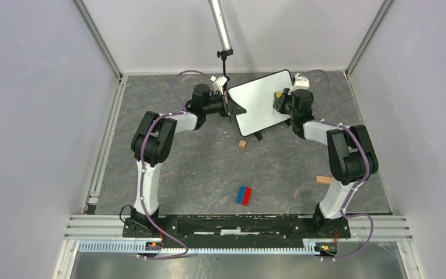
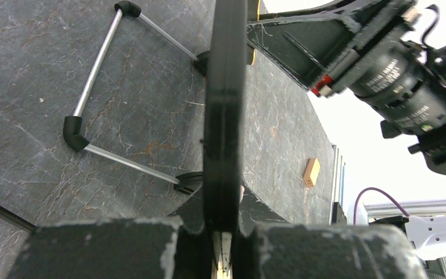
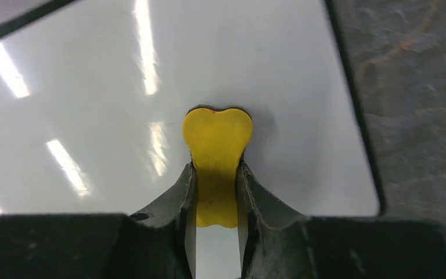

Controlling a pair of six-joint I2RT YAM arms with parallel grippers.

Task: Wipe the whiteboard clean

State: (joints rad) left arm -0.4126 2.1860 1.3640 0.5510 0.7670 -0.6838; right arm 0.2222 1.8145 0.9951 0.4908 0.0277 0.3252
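The whiteboard (image 1: 258, 102) stands tilted at the back of the table, its white face blank. My left gripper (image 1: 227, 104) is shut on its left edge; in the left wrist view the black frame (image 2: 225, 110) runs edge-on between my fingers. My right gripper (image 1: 280, 99) is shut on a small yellow eraser (image 3: 216, 157) and presses it against the board's face (image 3: 93, 87) near its right edge. The eraser shows as a yellow spot in the top view (image 1: 279, 93).
The board's wire stand (image 2: 96, 99) rests on the grey table behind it. A small wooden cube (image 1: 242, 143), a red and blue block (image 1: 244, 196) and a wooden block (image 1: 324, 179) lie on the table. A camera pole (image 1: 220, 29) stands at the back.
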